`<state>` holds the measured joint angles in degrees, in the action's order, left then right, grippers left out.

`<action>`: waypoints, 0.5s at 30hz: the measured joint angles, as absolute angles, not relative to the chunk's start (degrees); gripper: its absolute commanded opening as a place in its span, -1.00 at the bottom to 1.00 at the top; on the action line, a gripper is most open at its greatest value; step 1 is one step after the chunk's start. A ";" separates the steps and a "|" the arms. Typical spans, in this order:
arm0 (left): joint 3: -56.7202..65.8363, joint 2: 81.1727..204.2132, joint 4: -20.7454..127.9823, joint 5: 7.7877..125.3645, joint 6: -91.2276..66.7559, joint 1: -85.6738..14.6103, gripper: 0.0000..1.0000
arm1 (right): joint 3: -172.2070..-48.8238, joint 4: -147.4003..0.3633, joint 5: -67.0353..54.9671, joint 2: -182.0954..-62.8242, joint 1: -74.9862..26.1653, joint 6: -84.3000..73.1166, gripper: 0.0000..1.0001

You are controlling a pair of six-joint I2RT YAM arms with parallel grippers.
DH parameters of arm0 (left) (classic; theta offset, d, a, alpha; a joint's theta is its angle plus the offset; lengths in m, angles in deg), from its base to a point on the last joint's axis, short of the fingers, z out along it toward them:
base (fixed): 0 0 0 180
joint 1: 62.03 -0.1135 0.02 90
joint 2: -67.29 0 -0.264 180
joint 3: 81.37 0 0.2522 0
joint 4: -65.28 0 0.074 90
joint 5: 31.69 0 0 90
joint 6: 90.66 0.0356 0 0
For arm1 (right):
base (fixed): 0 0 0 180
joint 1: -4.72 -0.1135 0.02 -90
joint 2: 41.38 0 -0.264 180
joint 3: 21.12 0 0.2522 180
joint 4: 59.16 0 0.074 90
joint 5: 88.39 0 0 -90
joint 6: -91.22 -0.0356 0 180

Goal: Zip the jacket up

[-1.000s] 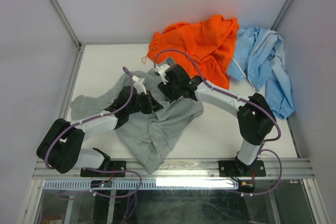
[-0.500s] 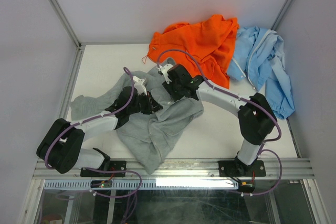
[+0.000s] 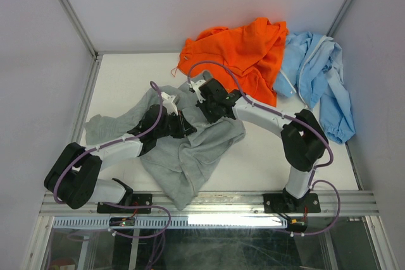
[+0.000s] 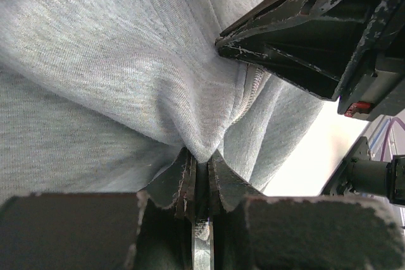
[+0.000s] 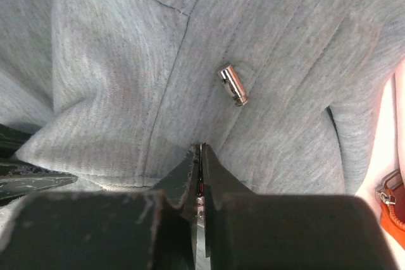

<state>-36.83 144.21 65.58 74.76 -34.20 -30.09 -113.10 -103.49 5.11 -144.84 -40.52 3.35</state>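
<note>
Left gripper (image 4: 201,159): clamped on a fold of the light heather-grey fleece hooded jacket (image 4: 95,67). The fabric peaks right where my closed jaws meet. Just right of that pinch, a strip of pale zipper teeth (image 4: 253,90) runs up the wrist frame.

The jacket sits crumpled at centre-left of the overhead frame on the white desk (image 3: 120,80). One sleeve trails out to the left and the hem hangs toward the near rail.

Right gripper (image 5: 200,150): jaws closed, tips pressed into the grey fleece just beside a seam. I can't tell if any fabric is actually caught between them. A small silver metal cord end (image 5: 233,85) lies on the fleece just above and right of the tips.

Bright orange garment (image 3: 240,49): heaped at upper centre, touching the jacket's top edge. Light blue jacket (image 3: 319,74): upper right, against the orange one.
</note>
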 measured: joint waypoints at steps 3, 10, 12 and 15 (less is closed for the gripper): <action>-36.54 144.21 64.92 74.46 -34.15 -30.09 -1.00 | -113.10 -103.47 5.20 -144.47 -40.41 3.29 -1.00; -34.51 143.56 63.83 71.88 -34.13 -29.37 -1.00 | -108.48 -99.03 3.30 -134.92 -36.78 1.26 -1.00; -33.92 142.51 63.26 70.74 -34.02 -29.13 -1.00 | -105.38 -96.58 3.08 -130.33 -34.77 0.69 -1.00; -33.70 141.52 63.35 70.11 -34.26 -28.93 -1.00 | -100.79 -92.93 1.57 -124.80 -30.79 -1.52 -1.00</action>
<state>-33.70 141.52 63.35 70.11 -34.26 -28.93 -100.79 -92.93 1.57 -124.80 -30.79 -1.52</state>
